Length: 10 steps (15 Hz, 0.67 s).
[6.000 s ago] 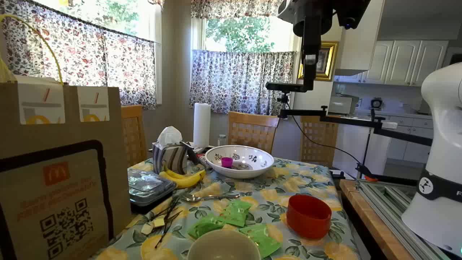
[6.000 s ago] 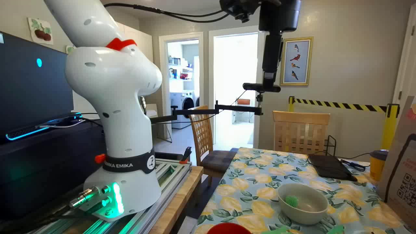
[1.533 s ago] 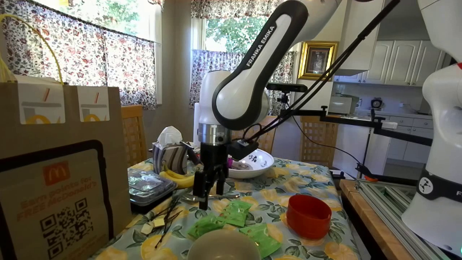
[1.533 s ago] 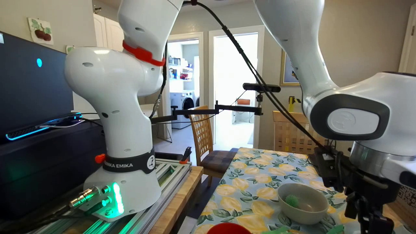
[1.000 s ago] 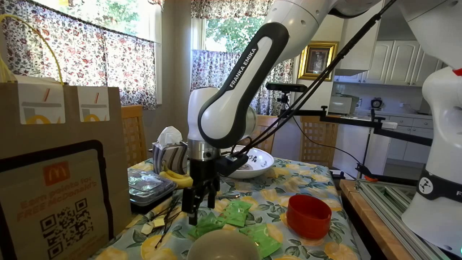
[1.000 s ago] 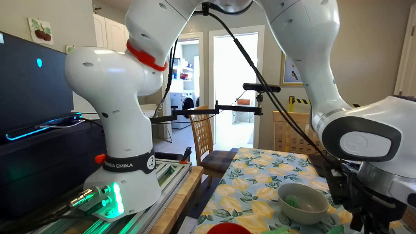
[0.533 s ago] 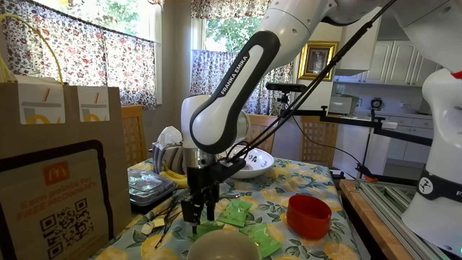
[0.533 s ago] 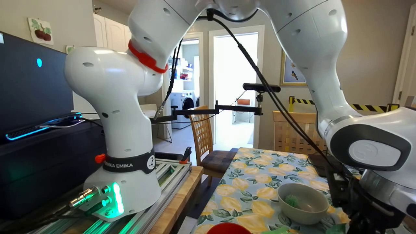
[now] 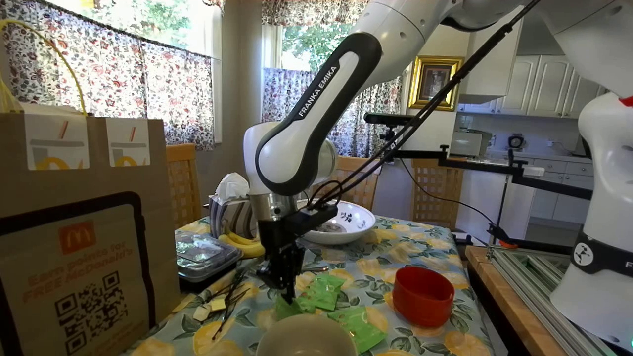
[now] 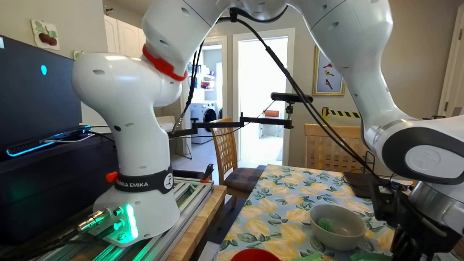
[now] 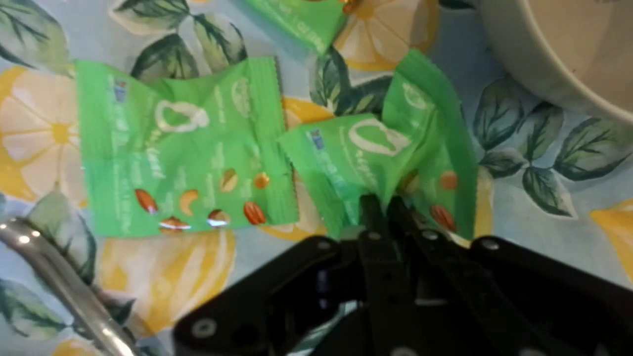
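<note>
In the wrist view my gripper (image 11: 383,201) is shut on a green nut packet (image 11: 366,141). The packet is creased down its middle, with the fold drawn up between the black fingertips and both halves sticking out. A second green packet (image 11: 183,148) lies flat beside it, and a corner of a third packet (image 11: 301,22) shows at the top. In an exterior view the gripper (image 9: 289,299) points down at the pinched packet (image 9: 285,309), just behind the beige bowl (image 9: 306,338). That bowl holds a green spiky ball (image 10: 325,224) in an exterior view.
A red bowl (image 9: 423,296) stands nearer the robot base. Behind the gripper are bananas (image 9: 245,244), a clear-lidded container (image 9: 205,254), a tissue box (image 9: 230,215) and a wide white bowl (image 9: 353,225). A metal utensil (image 11: 69,287) lies beside the packets; a tall paper bag (image 9: 89,237) stands at the table's side.
The arm came in over the table and lowered to the packets. The fingers, apart before, have closed on one packet and bunched it up. In the last half second the gripper has tilted and risen slightly.
</note>
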Each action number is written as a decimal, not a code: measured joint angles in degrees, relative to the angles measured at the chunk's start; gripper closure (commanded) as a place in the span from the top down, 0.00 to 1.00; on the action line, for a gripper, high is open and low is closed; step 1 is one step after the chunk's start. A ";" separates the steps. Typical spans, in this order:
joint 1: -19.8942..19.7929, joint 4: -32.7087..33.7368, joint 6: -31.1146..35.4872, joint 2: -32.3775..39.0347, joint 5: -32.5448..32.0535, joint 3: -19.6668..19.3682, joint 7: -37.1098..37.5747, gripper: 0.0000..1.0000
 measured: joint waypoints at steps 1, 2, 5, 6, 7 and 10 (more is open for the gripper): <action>0.07 -0.02 -1.58 -0.60 -0.52 -0.42 0.00 0.00; 0.10 -0.04 -3.33 -1.25 -1.14 -0.83 0.00 0.00; 0.10 -0.17 -7.79 -3.16 -2.44 -1.51 -0.09 0.00; 0.10 -0.37 -9.01 -3.96 -3.02 -1.58 -0.14 0.00; 0.10 -0.76 -10.05 -4.91 -3.85 -1.59 -0.15 0.00; 0.55 -3.15 -13.09 -8.24 -7.25 -1.59 -0.45 0.00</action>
